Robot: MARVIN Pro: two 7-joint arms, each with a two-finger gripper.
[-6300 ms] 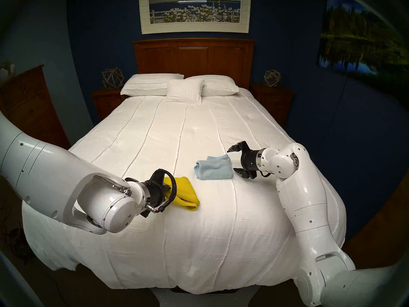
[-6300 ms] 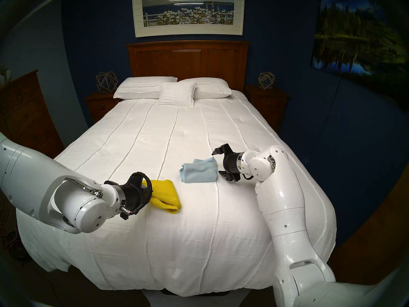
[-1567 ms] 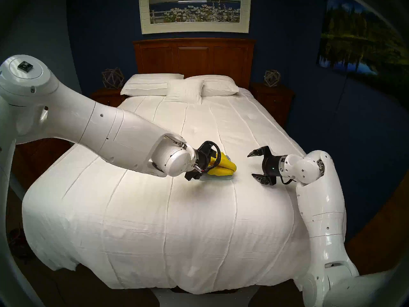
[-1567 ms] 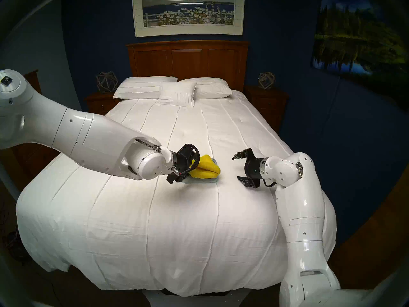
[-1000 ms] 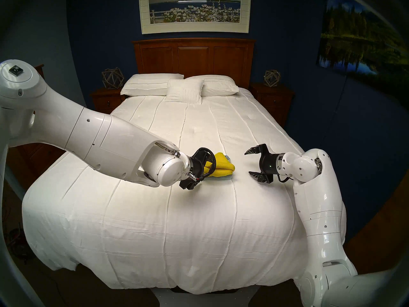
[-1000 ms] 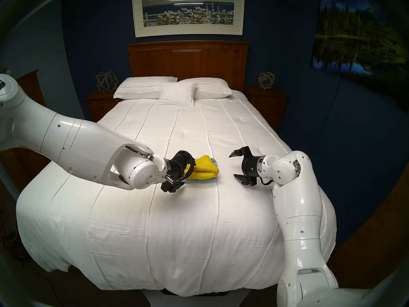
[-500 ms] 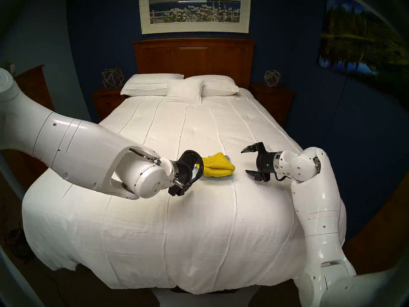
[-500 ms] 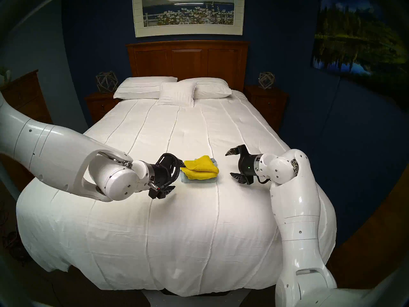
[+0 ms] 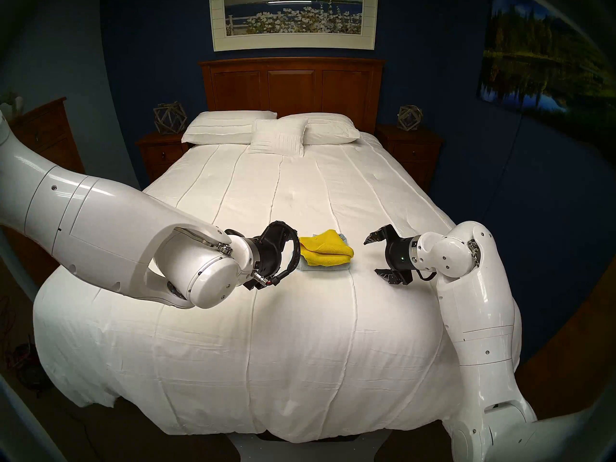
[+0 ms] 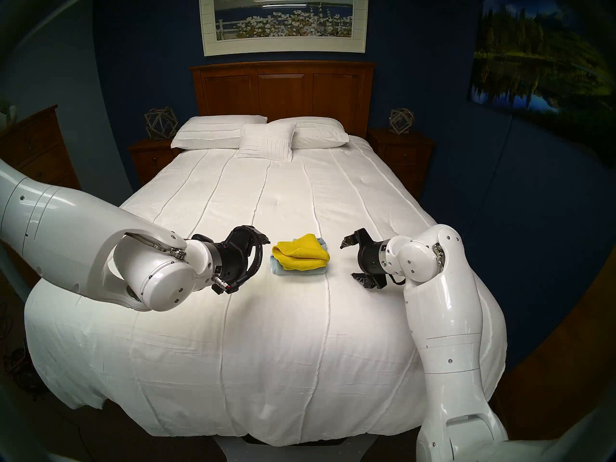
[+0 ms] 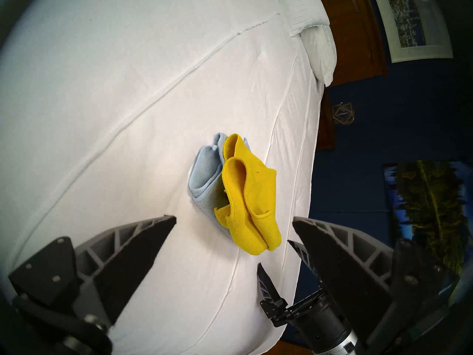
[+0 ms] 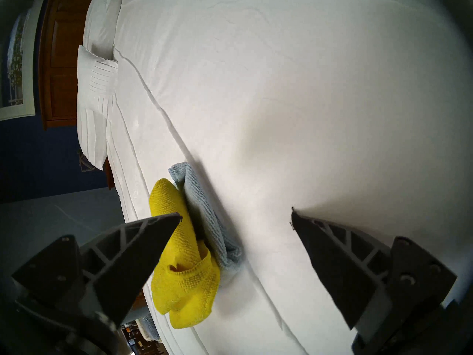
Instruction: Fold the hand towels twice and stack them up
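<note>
Both arms low, fingers [image 11: 153, 234] spread (empty)

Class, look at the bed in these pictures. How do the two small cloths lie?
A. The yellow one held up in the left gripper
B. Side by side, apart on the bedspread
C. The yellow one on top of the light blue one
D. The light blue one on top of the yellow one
C: the yellow cloth rests folded on the light blue cloth, whose edges peek out beneath it, and both grippers stand clear with open jaws.

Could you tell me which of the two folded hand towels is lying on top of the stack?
The yellow towel is on top; the light blue towel lies beneath it on the bedspread.
</note>
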